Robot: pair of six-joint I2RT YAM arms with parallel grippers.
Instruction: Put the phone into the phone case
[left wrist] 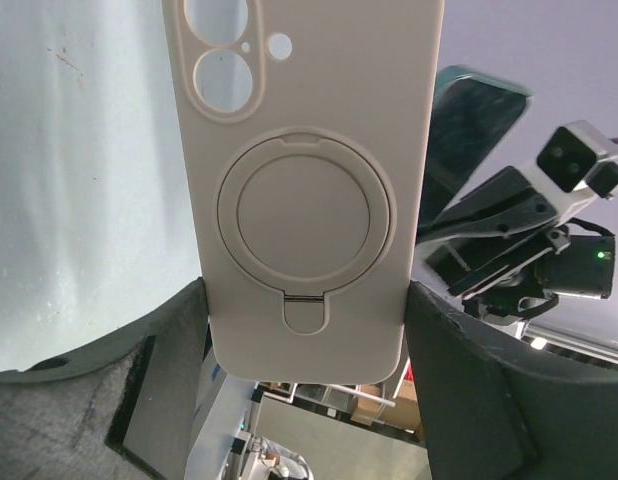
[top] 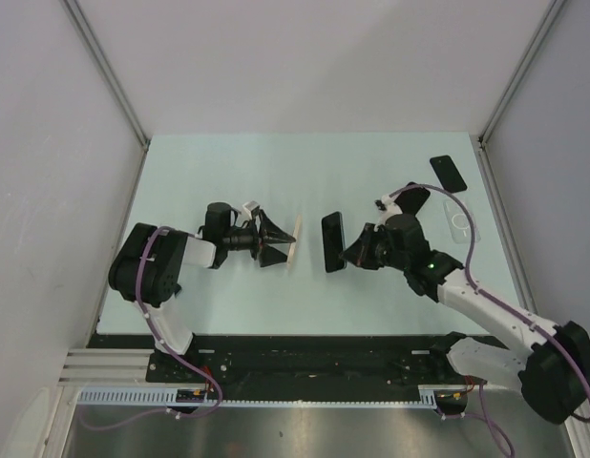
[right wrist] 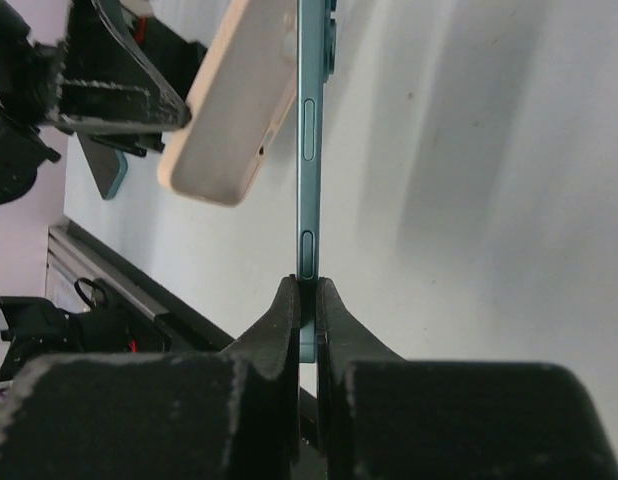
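The phone case [left wrist: 309, 200] is beige with a round ring stand on its back. My left gripper [left wrist: 306, 300] is shut on its lower end, one finger on each long side, holding it above the table. In the top view the case [top: 293, 239] stands on edge at the left gripper [top: 281, 240]. The phone [right wrist: 309, 130] is teal and seen edge-on, with my right gripper [right wrist: 309, 300] shut on its lower end. In the top view the phone [top: 333, 242] hangs just right of the case with a small gap between them, held by the right gripper [top: 352, 250].
A second dark phone [top: 448, 173] lies at the table's far right corner. A clear case [top: 457, 219] lies just in front of it, close to the right arm. White walls close in the pale table [top: 228, 172] on three sides.
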